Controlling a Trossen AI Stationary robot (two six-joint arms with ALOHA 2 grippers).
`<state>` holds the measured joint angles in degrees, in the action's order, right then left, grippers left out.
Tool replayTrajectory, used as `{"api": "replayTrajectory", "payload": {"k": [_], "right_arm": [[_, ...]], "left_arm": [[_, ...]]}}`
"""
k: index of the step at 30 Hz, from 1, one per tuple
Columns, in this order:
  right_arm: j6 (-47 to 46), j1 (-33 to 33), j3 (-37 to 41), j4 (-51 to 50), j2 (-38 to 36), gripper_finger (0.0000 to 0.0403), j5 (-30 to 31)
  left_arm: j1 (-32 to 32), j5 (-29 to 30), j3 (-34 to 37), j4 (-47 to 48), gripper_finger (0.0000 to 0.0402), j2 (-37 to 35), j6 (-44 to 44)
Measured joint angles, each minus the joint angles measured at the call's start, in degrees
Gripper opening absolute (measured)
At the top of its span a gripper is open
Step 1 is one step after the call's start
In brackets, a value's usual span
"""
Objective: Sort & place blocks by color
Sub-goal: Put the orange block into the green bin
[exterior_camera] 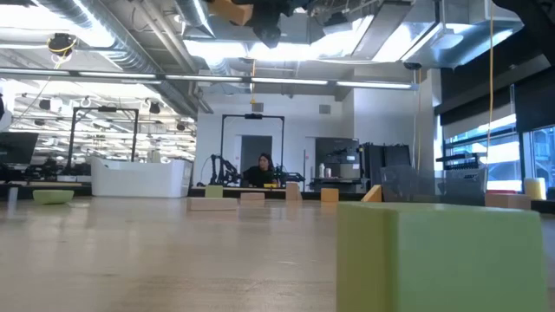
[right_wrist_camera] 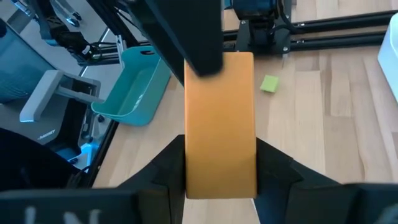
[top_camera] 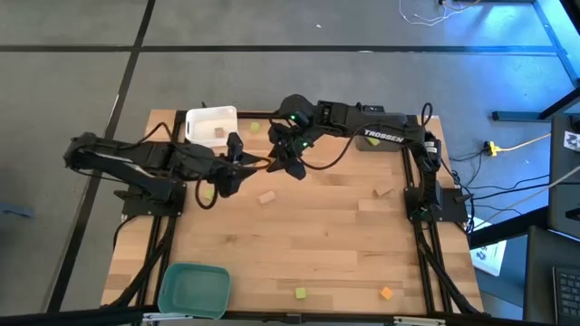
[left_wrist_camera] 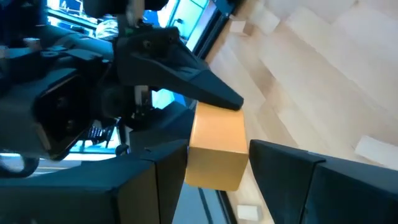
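Three containers are on the table (top_camera: 299, 244), one of them a dark grey bin under the right arm. A white tray (top_camera: 210, 123) stands at the far edge toward the left and holds one tan block (top_camera: 219, 132). A teal tray (top_camera: 193, 289) sits at the near left corner; no contents are visible in it from the high view or in the part seen by the right wrist camera (right_wrist_camera: 134, 84). Both grippers meet above the table's far middle, beside the white tray, on a single orange block (right_wrist_camera: 221, 124). The right gripper (right_wrist_camera: 221, 168) has its fingers closed against the block's two sides. The left gripper (left_wrist_camera: 214, 168) also has a finger on each side of that block (left_wrist_camera: 216, 146), apparently touching. Loose on the table are a green block (top_camera: 255, 127) by the white tray, tan blocks (top_camera: 266, 196) and (top_camera: 381, 192) mid-table, and a green block (top_camera: 300, 292) and orange block (top_camera: 387, 292) near the front edge.
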<state>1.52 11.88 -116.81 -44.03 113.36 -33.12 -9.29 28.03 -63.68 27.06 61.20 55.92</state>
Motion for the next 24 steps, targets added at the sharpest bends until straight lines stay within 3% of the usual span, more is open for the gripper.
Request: {"api": "replayTrajectory", "payload": {"k": [14, 21, 24], "right_arm": [[0.2, -0.1, 0.0, 0.1, 0.0, 0.0129, -0.1], [-0.1, -0.1, 0.0, -0.8, 0.0, 0.0129, -0.2], [-0.3, -0.1, 0.0, -0.9, 0.0, 0.0129, -0.2]], "left_arm": [[0.0, 0.9, 0.0, -2.2, 0.0169, 2.2, 1.6], [0.0, 2.1, 0.0, -2.0, 0.0117, 3.3, 0.3], [0.0, 2.3, 0.0, -1.9, 0.0115, 3.3, 0.1]]}}
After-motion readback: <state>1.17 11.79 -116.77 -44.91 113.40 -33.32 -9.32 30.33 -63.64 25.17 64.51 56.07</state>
